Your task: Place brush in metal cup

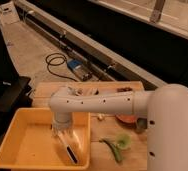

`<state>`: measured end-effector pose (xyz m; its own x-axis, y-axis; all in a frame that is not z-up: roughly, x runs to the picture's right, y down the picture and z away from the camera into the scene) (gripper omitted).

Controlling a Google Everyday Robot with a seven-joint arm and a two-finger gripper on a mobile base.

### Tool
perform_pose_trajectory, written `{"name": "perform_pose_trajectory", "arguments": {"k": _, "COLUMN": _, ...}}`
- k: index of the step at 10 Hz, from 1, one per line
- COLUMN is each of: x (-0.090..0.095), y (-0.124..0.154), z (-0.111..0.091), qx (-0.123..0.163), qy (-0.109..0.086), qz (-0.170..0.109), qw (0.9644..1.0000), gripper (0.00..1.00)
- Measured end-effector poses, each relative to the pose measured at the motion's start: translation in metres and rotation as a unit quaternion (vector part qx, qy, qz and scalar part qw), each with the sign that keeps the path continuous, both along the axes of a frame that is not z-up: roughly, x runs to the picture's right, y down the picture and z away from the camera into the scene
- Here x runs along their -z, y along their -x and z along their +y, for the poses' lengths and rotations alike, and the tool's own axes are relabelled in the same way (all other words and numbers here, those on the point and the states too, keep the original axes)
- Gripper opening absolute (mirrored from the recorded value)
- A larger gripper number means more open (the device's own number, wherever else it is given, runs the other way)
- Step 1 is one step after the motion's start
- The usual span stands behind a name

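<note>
The brush lies in the yellow tray at the lower left. Its dark thin handle points toward the tray's near right corner, and its white head is covered by my gripper. My gripper hangs straight down over that head, open, with its pale fingers on either side of it. The white arm reaches in from the right across the wooden table. My arm hides only part of the metal cup; most of it shows right of the orange bowl.
A small green cup and a green pepper lie on the table right of the tray. Small items sit behind the arm near the table's back edge. A black cable and a blue box lie on the floor beyond.
</note>
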<state>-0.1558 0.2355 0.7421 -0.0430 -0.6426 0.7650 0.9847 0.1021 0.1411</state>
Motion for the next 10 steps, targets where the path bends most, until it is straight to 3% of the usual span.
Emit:
{"name": "perform_pose_trajectory", "arguments": {"k": 2, "x": -0.002, "y": -0.001, "z": -0.001, "qx": 0.004, "qy": 0.001, "qz": 0.002, "qw": 1.0000, "gripper": 0.65}}
{"name": "perform_pose_trajectory", "arguments": {"k": 4, "x": -0.013, "y": 0.001, "z": 0.006, "qx": 0.022, "qy": 0.017, "qz": 0.007, "qw": 0.9996, "gripper": 0.65}}
{"name": "perform_pose_trajectory", "arguments": {"k": 10, "x": -0.036, "y": -0.004, "z": 0.027, "qx": 0.022, "qy": 0.058, "qz": 0.007, "qw": 0.9980, "gripper": 0.64}}
